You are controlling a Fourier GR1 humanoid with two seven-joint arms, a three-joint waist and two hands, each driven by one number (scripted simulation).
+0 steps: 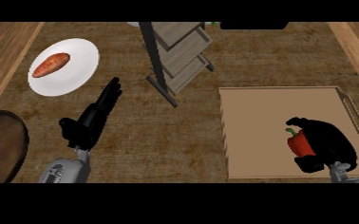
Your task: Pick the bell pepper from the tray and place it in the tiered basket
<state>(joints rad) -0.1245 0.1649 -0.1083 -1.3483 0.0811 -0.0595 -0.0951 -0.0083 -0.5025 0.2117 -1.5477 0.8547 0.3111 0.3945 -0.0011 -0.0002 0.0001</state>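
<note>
right robot hand (324, 144) curled round bell pepper (300, 144) near tray (266, 123) right edge | left robot hand (95, 116) open

On the tan tray (280, 123) the right hand (326, 144) curls round the red bell pepper (299, 143), while the left hand (95, 116) rests open, close beside the tiered basket (179, 57).

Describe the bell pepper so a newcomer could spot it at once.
Start at the flat tan tray on the right side of the counter. Near its lower right corner, the right hand curls its fingers round the bell pepper. It is the only red, green-stemmed thing there; the other food, on the white plate at far left, is orange and oblong.
</note>
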